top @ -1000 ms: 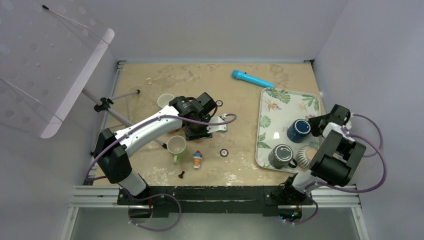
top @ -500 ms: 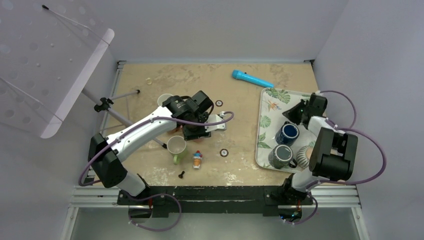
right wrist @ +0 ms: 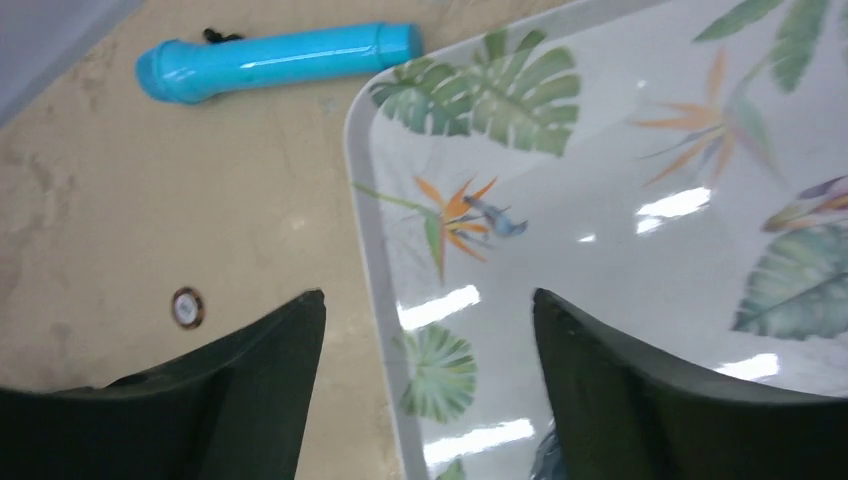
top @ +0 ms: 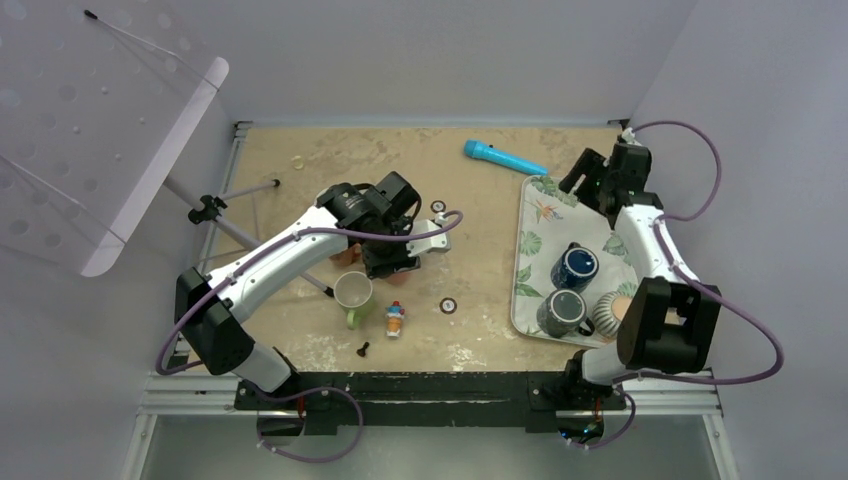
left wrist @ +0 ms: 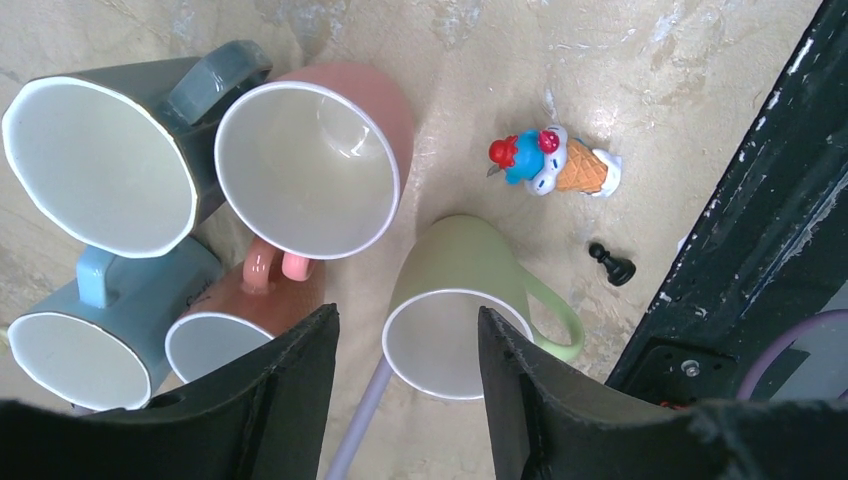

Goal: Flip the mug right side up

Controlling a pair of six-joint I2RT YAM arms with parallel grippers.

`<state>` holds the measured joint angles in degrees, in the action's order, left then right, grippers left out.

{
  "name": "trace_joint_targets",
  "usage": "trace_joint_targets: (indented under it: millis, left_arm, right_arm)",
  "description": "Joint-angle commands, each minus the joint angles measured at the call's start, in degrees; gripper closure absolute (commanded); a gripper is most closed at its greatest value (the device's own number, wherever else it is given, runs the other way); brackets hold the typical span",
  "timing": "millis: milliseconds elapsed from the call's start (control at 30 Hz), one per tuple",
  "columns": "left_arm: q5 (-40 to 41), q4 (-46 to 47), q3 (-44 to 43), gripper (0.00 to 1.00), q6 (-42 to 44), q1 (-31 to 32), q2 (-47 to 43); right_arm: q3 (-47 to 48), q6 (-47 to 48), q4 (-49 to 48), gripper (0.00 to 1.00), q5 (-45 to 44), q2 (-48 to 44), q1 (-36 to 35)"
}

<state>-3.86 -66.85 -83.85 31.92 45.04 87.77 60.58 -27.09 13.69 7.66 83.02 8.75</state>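
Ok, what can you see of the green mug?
The green mug is pale green outside and white inside, glossy like ceramic, with a loop handle. It stands upright on the table, mouth up and empty. A lilac rod runs right by its rim; whether they touch cannot be told. A toy lies apart from it. Nothing grips it.
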Motion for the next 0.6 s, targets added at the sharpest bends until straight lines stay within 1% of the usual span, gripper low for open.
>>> trace_joint_targets:
  millis: [0,33,100,133,200,300,367,433,567]
  left_arm:
    - [-0.57,-0.27,-0.84,0.42,-1.50,-0.22,-2.11]
    - [-0.23,0.20,-0.44,0.42,-1.82,-0.21,-2.20]
    - [-0.24,0.87,0.34,0.42,-2.48,-0.21,-2.33]
    - [-0.80,0.87,0.62,0.41,-2.91,-0.21,-2.34]
    - [-1.96,0.57,1.10,0.41,-3.41,-0.21,-2.33]
    - [-2.92,1.11,2.52,0.41,-4.13,-0.21,-2.76]
    - [-3.67,1.56,3.63,0.41,-4.55,-0.21,-3.23]
    - [-4.33,1.55,4.47,0.41,-4.74,-0.21,-3.88]
    - [-5.15,2.07,5.54,0.41,-4.42,-0.21,-6.18]
  right_arm:
    - [7.73,6.52,17.34,0.12,-16.41,0.12,-1.00]
    - [7.80,6.56,18.59,0.12,-17.85,-0.12,-1.04]
    - [6.94,5.79,19.76,0.03,-20.97,-0.50,-1.04]
    - [6.33,4.90,20.12,0.02,-21.27,-0.37,-1.07]
    - [5.43,4.68,21.24,0.02,-20.84,0.84,-1.01]
    - [5.14,4.43,23.54,0.03,-17.68,4.81,-0.94]
    - [5.22,4.00,26.02,0.05,-18.60,7.13,-0.99]
    - [4.61,4.24,26.99,0.06,-19.36,7.31,-0.98]
    - [2.73,4.25,27.20,0.10,-15.97,7.75,-0.89]
